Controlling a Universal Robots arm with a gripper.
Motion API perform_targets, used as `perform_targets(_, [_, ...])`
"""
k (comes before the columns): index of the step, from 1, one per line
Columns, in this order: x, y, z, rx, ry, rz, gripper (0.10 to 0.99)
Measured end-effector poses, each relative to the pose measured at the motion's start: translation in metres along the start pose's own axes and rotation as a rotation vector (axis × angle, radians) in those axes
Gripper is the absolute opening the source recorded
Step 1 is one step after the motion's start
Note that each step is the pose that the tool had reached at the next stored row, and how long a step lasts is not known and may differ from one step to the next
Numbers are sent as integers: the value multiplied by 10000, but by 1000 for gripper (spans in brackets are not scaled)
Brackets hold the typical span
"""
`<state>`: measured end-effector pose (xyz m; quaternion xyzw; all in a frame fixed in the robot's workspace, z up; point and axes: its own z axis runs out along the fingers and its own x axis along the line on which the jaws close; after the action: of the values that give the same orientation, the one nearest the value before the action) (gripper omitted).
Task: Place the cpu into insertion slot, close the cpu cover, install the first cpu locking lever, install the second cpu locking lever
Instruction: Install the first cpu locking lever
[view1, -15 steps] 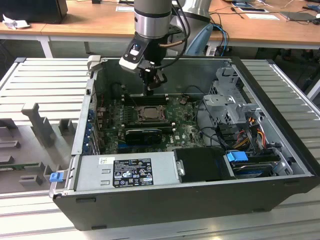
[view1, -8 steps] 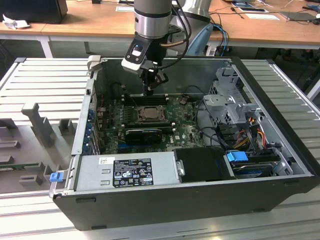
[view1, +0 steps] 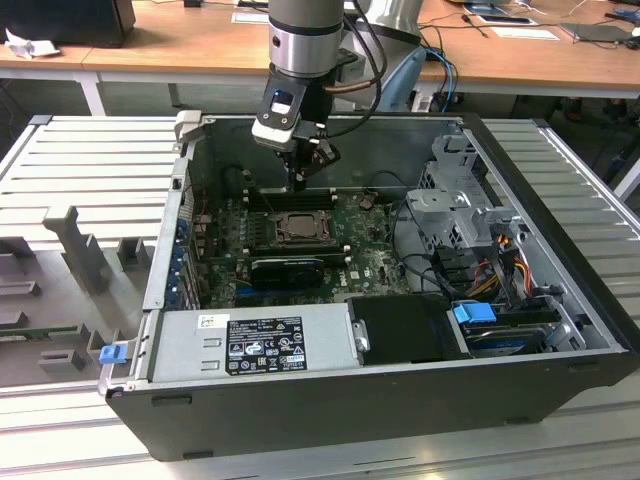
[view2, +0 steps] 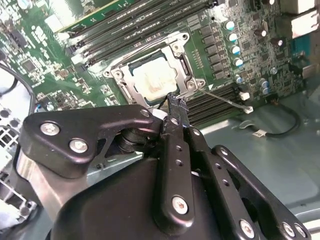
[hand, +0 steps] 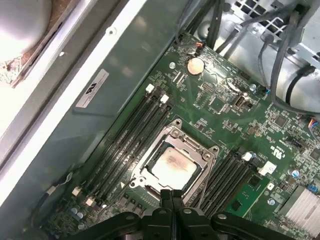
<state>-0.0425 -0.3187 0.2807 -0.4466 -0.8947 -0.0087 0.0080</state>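
Checking in from the remote desk. The black two-finger gripper (view2: 177, 101) has its fingers pressed flat together, and I can't see anything between them. In both wrist views the tips sit right at one edge of the socket. They hide that edge, so I can't tell if they're touching metal or hovering.

The cpu (hand: 172, 165), a small flat square chip with a pale beige face, is sitting down in the insertion slot (view2: 140, 64), a square black socket. Just a dark strip of the socket peeks out beside the chip. The cpu cover (hand: 186, 142), a thin silvery metal frame with a cut-out centre, lies flat around the chip.

In the second wrist view a thin silver wire lever (view2: 222, 99) pokes out sideways from near the fingertips, over the long black memory slots (view2: 220, 105). Can't make out whether it's hooked.

In the exterior view, the big dark grey computer case (view1: 330, 400) lies open. It holds the green motherboard (view1: 370, 260), a silver power supply box (view1: 250, 345) along one wall, and a drive bay with a blue plastic tab (view1: 475, 312). The arm cuts off the far wall.
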Motion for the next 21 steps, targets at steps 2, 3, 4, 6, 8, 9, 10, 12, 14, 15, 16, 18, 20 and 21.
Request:
perform_targets(2, [0,0,0,12,5,-556,106])
perform_targets(3, [0,0,0,16,6,-747,106])
perform_targets(4, [0,0,0,20,8,-904,106])
perform_targets(6, [0,0,0,29,11,-1341,106])
perform_targets(8, [0,0,0,39,15,-1784,106])
perform_targets(9, [0,0,0,49,19,-2198,106])
perform_targets(10, [0,1,1,54,20,-2443,106])
perform_targets(12, [0,1,4,65,24,-2917,106])
perform_targets(14, [0,0,5,74,28,-3310,106])
perform_targets(15, [0,0,7,80,30,-3559,106])
perform_targets(16, [0,0,8,85,32,-3805,106])
perform_targets(18, [0,0,9,93,35,-4163,106])
perform_targets(20, [-1,0,11,100,38,-4544,106])
perform_targets(21, [-1,0,11,102,38,-4680,106])
